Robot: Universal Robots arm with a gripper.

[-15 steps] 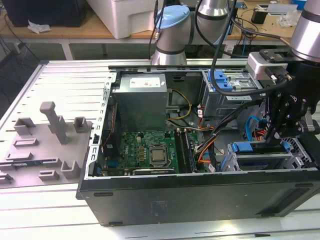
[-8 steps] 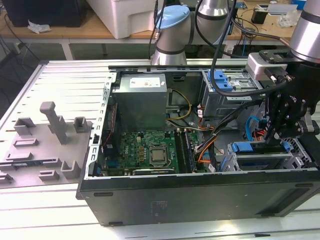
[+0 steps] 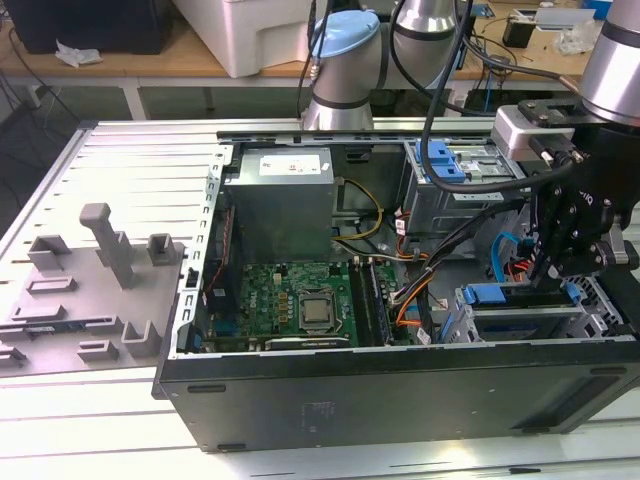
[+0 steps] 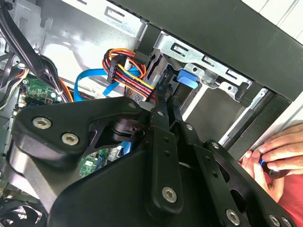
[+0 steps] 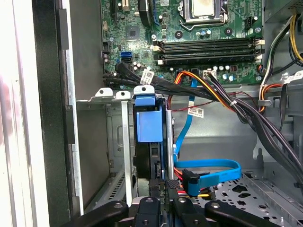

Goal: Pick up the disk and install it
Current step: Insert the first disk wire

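Disk [image 5: 149, 125] in drive cage [image 5: 111, 123], motherboard [image 5: 189, 33]

Disk [image 5: 144, 124] carrier glossy blue plastic; cage [image 5: 111, 142] bare metal.

Disk [image 5: 145, 124] in drive cage [image 3: 520, 318] at exterior view's right; end effector [image 3: 553, 270] above; motherboard [image 3: 290, 305] left.

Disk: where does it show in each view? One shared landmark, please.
Exterior view: disk in the drive cage, at the exterior view's right.
Second wrist view: disk, blue strip showing in the cage.
First wrist view: disk on edge in the cage.
Shared landmark: blue flat cable beside it.
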